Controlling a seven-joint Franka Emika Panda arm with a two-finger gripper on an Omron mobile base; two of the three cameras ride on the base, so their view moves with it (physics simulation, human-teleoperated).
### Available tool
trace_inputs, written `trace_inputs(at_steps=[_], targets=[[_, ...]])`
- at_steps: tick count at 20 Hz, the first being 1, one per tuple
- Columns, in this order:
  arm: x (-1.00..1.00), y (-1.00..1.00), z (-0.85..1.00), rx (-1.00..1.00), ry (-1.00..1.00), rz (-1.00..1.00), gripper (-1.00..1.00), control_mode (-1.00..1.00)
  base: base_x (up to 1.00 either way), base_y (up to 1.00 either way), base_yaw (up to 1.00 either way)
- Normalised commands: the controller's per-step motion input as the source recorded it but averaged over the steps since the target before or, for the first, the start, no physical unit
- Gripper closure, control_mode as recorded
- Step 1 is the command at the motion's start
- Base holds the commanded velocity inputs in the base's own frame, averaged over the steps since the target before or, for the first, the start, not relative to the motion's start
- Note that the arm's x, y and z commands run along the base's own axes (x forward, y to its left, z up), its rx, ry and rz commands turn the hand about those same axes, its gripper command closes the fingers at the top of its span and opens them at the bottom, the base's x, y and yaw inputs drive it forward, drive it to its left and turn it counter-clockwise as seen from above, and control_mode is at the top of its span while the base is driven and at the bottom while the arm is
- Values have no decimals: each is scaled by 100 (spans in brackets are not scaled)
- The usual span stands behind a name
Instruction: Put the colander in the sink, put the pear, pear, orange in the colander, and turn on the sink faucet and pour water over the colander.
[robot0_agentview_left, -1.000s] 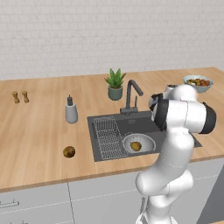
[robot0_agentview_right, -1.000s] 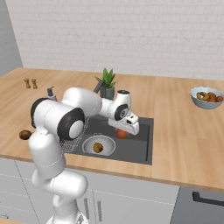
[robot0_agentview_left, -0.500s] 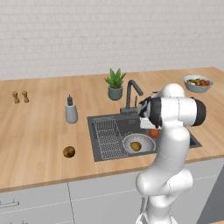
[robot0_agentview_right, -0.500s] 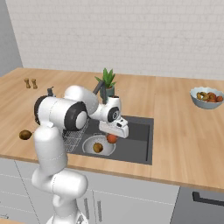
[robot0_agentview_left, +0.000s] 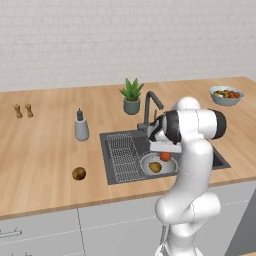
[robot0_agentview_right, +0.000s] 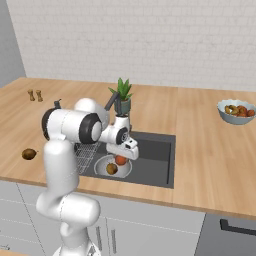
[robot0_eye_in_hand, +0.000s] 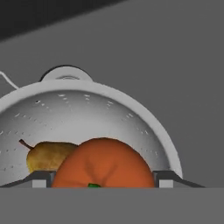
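Clamped wide across its middle, the firm, smooth, roll-prone orange (robot0_eye_in_hand: 103, 162) hangs in the gripper (robot0_agentview_right: 121, 159) above the colander (robot0_eye_in_hand: 92, 105).

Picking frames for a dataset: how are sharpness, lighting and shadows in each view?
Left base view: soft, even light, faint shadow under the pear on the counter. Right base view: equally soft, no glare. Hand view: dim, the orange looms large and slightly blurred between the tool tips over the colander.
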Motion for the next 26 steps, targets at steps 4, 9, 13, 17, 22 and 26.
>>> trace_inputs(at_steps=[4, 9, 13, 17, 22, 26], targets=[[40, 0, -22, 0, -8, 0, 100, -100, 0, 0, 0], [32, 5, -41, 1, -5, 0, 100, -100, 0, 0, 0], [12, 4, -36, 1, -1, 0, 100, -100, 0, 0, 0], [-3, 0, -4, 0, 0, 0, 100, -100, 0, 0, 0], [-20, 0, 0, 0, 0, 0, 100, -100, 0, 0, 0], [-40, 0, 1, 0, 0, 0, 100, -100, 0, 0, 0]])
